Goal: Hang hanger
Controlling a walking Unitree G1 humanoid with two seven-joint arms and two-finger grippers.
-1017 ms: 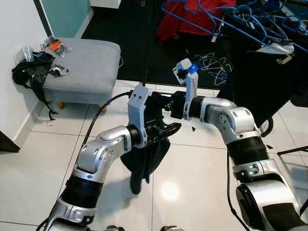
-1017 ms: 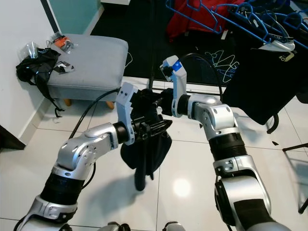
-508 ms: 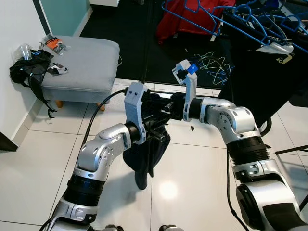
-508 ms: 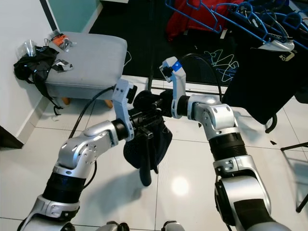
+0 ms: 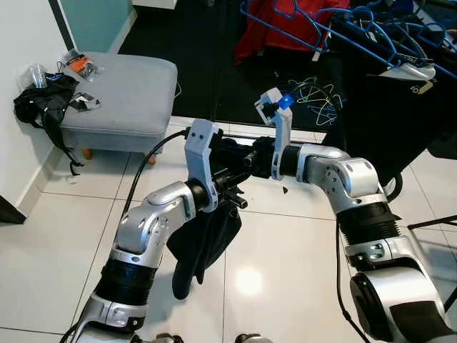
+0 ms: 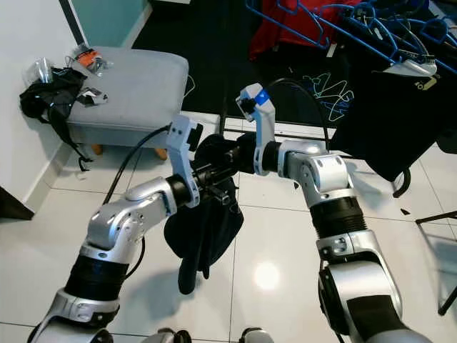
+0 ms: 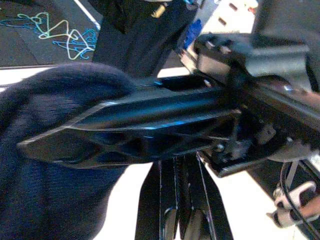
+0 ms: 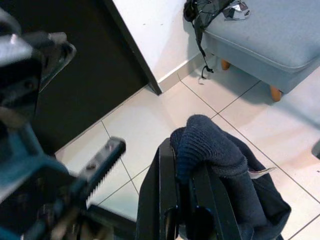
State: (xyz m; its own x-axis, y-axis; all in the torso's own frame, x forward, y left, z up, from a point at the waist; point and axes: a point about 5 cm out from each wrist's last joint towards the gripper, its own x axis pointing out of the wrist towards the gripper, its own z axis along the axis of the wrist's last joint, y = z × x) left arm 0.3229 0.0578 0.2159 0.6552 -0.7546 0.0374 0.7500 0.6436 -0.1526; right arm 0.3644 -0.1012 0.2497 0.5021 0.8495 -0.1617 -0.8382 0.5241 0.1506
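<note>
A dark navy garment point(image 5: 203, 239) hangs in front of me between both arms, its top bunched at the grippers and its tail drooping toward the tiles. My right gripper point(image 5: 230, 153) is shut on the top of the garment point(image 8: 210, 150), which drapes over its fingers. My left gripper point(image 5: 235, 199) sits just below and against the right one, shut, with the cloth point(image 7: 50, 160) bulging beside it. Blue hangers point(image 5: 335, 28) hang on a rail at the back right. Thin wire hangers point(image 5: 318, 100) lie on the dark floor beneath them.
A grey ottoman point(image 5: 118, 93) stands at the left with small items and a black bag point(image 5: 43, 107) at its end. A red garment point(image 5: 285, 28) and a black cloth point(image 5: 400, 107) hang at the back right. White tiles point(image 5: 285, 271) lie below.
The left gripper has barely moved. The garment has swung down and to the left.
</note>
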